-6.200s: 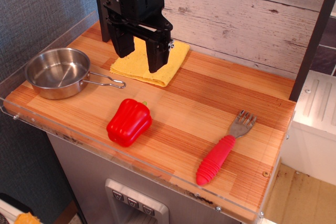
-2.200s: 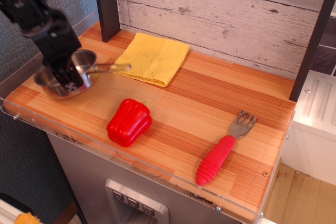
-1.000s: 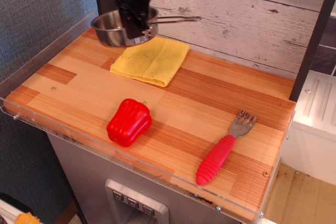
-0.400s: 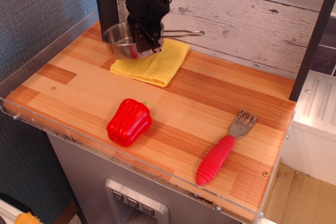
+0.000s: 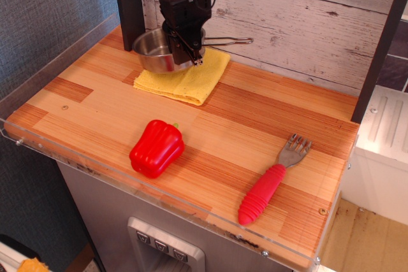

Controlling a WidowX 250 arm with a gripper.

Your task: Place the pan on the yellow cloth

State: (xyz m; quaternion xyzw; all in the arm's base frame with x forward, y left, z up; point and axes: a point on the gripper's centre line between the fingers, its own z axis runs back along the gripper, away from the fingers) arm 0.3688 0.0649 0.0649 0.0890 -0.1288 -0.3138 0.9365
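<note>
The shiny steel pan point(image 5: 153, 50) hangs low over the back left part of the yellow cloth point(image 5: 191, 81), its wire handle point(image 5: 229, 41) pointing right. I cannot tell if it touches the cloth. My black gripper point(image 5: 183, 49) comes down from above and is shut on the pan's right rim, near the handle's root. The cloth lies flat at the back of the wooden counter, partly hidden by the pan and gripper.
A red toy pepper point(image 5: 157, 148) lies at the front middle of the counter point(image 5: 210, 132). A fork with a red handle point(image 5: 271, 183) lies at the front right. A plank wall point(image 5: 306, 23) runs behind, a dark post point(image 5: 129, 4) stands back left, and a clear rim point(image 5: 51, 55) edges the left side.
The pan was picked up from the counter's left end, carried up and right, and now sinks lower over the yellow cloth, shifted slightly right since the last frame.
</note>
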